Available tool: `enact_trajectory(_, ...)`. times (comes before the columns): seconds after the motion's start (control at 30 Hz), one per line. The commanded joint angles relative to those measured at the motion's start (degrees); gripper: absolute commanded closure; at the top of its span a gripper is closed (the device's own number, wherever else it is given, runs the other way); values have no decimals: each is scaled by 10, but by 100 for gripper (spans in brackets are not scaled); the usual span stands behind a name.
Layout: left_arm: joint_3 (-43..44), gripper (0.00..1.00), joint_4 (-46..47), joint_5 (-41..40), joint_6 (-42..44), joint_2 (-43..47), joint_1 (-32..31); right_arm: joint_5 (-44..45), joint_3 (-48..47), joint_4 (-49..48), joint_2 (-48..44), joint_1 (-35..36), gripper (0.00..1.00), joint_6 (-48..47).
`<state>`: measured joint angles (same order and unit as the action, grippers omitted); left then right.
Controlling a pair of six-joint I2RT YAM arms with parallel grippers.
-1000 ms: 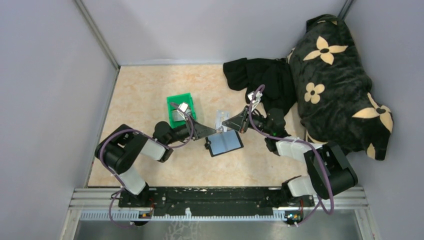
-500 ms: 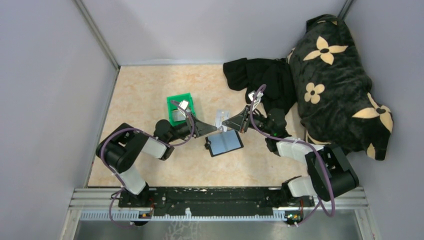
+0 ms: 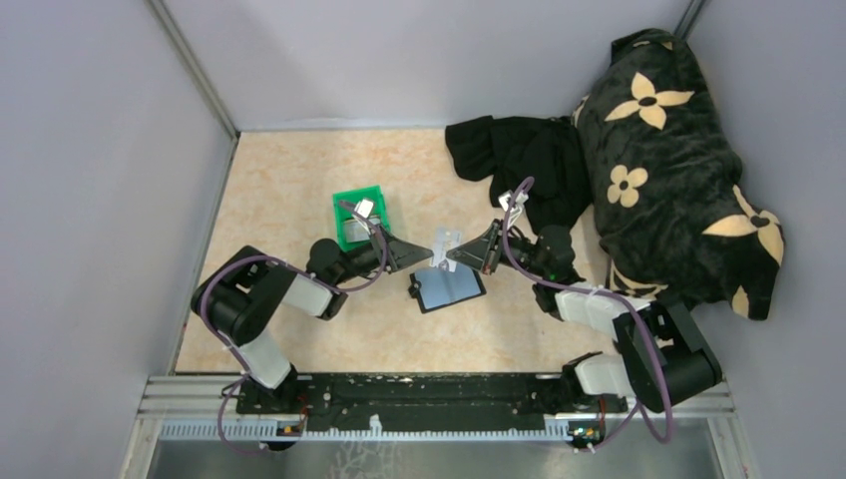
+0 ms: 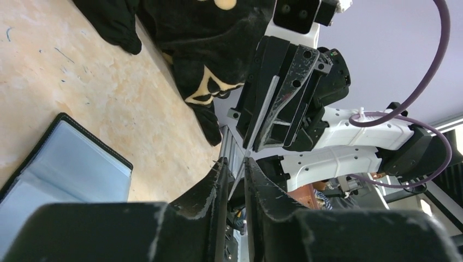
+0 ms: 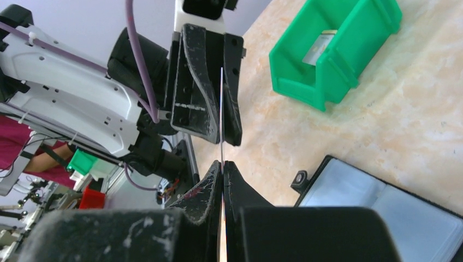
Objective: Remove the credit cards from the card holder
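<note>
The black card holder (image 3: 451,285) lies open on the table, its grey-blue inner faces up; it also shows in the left wrist view (image 4: 60,164) and the right wrist view (image 5: 382,202). My right gripper (image 3: 451,255) (image 5: 223,164) is shut on a pale grey-white credit card (image 3: 446,242), seen edge-on (image 5: 221,109), held well above the holder's far edge. My left gripper (image 3: 429,255) (image 4: 236,162) faces it. Its jaws stand slightly apart around the card's other end (image 4: 262,120).
A green plastic bin (image 3: 361,222) (image 5: 338,49) stands left of the grippers with a flat card-like thing (image 5: 322,49) inside. A black cloth (image 3: 529,160) and a dark flowered cushion (image 3: 678,160) fill the back right. Grey walls enclose the table.
My right gripper has barely moved, and the card's free end is between the left gripper's jaws. The left gripper has barely moved.
</note>
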<state>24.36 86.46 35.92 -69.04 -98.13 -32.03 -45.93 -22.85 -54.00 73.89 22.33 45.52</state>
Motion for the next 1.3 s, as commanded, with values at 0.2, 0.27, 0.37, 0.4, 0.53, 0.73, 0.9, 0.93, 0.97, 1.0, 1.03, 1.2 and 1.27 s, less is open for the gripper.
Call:
enact_trajectory(0.2,21,71,161,8,-17,3,2,9,2,-21,-18,-2,100,-1)
enact_trajectory(0.27,18,65,161,8,-20,7,0,9,-4,-22,-13,-2,100,-1)
enact_trajectory(0.37,11,63,161,8,-15,13,-3,6,-8,-37,-3,-2,100,6)
enact_trajectory(0.4,10,62,161,7,-13,13,-4,4,-10,-42,2,-2,100,10)
enact_trajectory(0.53,6,62,161,6,-13,0,-7,0,-17,-53,10,-2,100,17)
enact_trajectory(0.73,12,63,161,12,-11,-10,-15,10,-23,-43,12,-2,100,12)
enact_trajectory(0.9,10,70,161,14,-12,-17,-20,11,-38,-41,17,-2,100,12)
enact_trajectory(0.93,10,77,161,14,-11,-16,-20,11,-39,-42,19,-2,100,11)
enact_trajectory(0.97,10,89,161,15,-11,-16,-20,11,-40,-42,21,-2,100,11)
enact_trajectory(1.0,11,99,161,18,-11,-16,-20,10,-40,-42,22,-2,100,11)
enact_trajectory(1.03,13,100,161,22,-12,-18,-20,10,-40,-43,24,-2,100,11)
enact_trajectory(1.2,24,100,161,37,-26,-28,-20,14,-37,-23,20,-2,86,-7)
enact_trajectory(1.27,29,100,161,49,-29,-29,-20,18,-44,6,12,-3,70,-28)
